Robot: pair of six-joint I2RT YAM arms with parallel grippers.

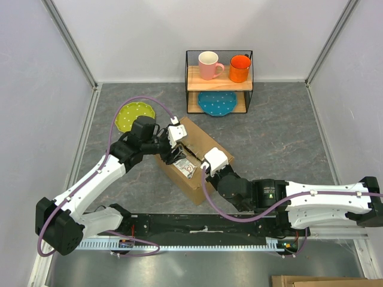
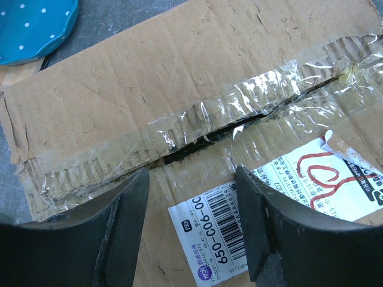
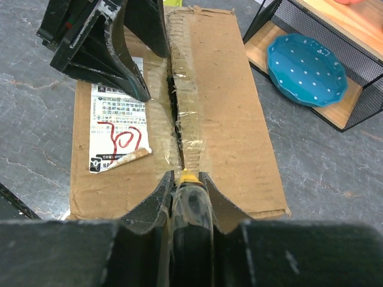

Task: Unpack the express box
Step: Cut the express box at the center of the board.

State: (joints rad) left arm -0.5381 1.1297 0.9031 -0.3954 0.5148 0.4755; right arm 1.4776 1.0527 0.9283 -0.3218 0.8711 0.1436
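top external first, lin asks: where is the express box [image 1: 202, 142]?
mo: it lies slantwise on the table [image 1: 281, 131], under both arms. the left gripper [image 2: 190, 185] reaches over its left side and the right gripper [image 3: 187, 182] over its near corner.
lin: why that arrangement?
mo: i think the left one is there to steady the box beside the white label [image 2: 281, 197] while the right works the taped seam [image 3: 179, 113], which already gapes dark along part of its length.
lin: and the jaws?
mo: the left stands wide apart, holding nothing. whether its fingers press on the cardboard i cannot tell. the right is nearly closed, pinching a slim tool with a yellow tip [image 3: 190, 209], likely a cutter. that tip meets the tape at the seam's near end.
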